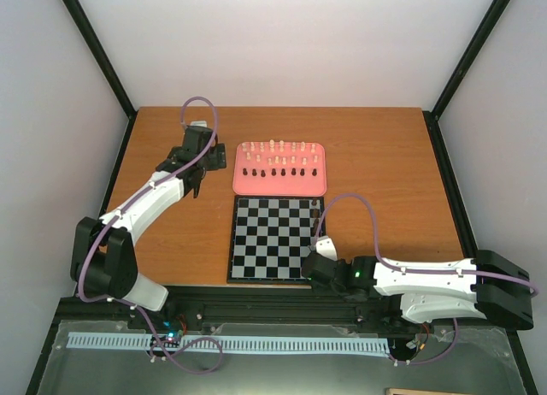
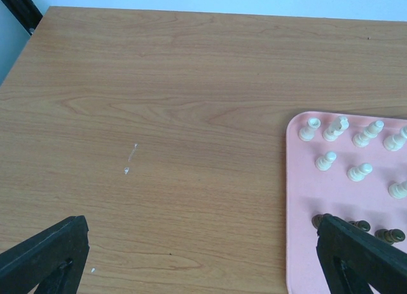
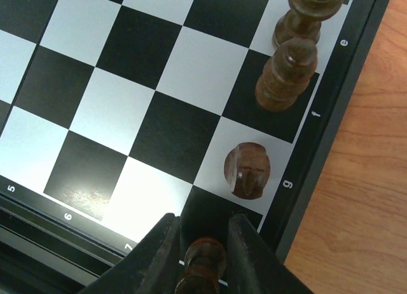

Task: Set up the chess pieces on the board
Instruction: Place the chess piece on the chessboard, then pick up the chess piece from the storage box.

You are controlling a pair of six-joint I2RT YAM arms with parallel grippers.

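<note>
Chess piece (image 3: 203, 256) clamped in right pincer (image 3: 202, 225), low over board (image 3: 159, 71).

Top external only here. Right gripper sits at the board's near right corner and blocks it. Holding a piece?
Observer: Yes. The right wrist view shows a dark piece between the fingers of the right gripper, which hug both its sides, over the corner square of the board.
Operator: Anything placed next to it?
Observer: Several dark pieces stand along that lettered edge: one beside the corner, more beyond it.
Operator: Left gripper?
Observer: The left wrist view shows the left gripper wide open with nothing between its fingers, over bare table beside the pink tray.
</note>
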